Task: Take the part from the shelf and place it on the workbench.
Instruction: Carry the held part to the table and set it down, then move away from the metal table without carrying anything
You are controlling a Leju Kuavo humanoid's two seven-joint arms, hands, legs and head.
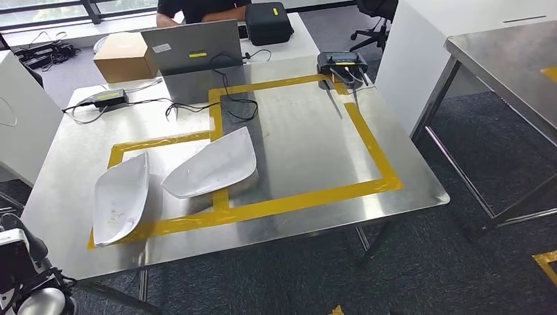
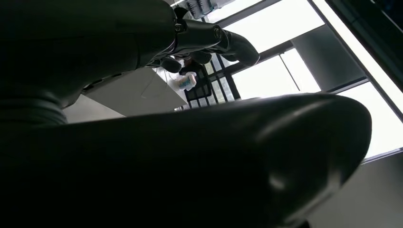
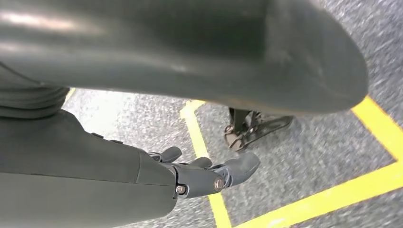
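From the head camera I see two white parts lying on the steel bench [image 1: 407, 177]. One part [image 1: 120, 197] sits just ahead of my left arm, which shows at the lower left corner, and it rests across the yellow tape outline [image 1: 368, 141]. The second part [image 1: 213, 164] lies just beside it, further toward my right, partly inside the taped square and not touching the first.

My left hand [image 2: 209, 40] shows in its wrist camera with thumb and dark fingers held apart and nothing between them; beyond it are bright windows. My right hand [image 3: 209, 173] hangs over grey carpet with yellow floor tape [image 3: 202, 142] beneath it, fingers loosely extended and holding nothing; neither part is near it.

Well beyond both parts, at the far side of the bench, stand a grey laptop [image 1: 194, 49], a cardboard box [image 1: 123, 56] and a black power brick [image 1: 108, 98] with cables. A black device [image 1: 341, 63] sits at the far corner. A person [image 1: 197, 10] in dark clothing sits behind the laptop.
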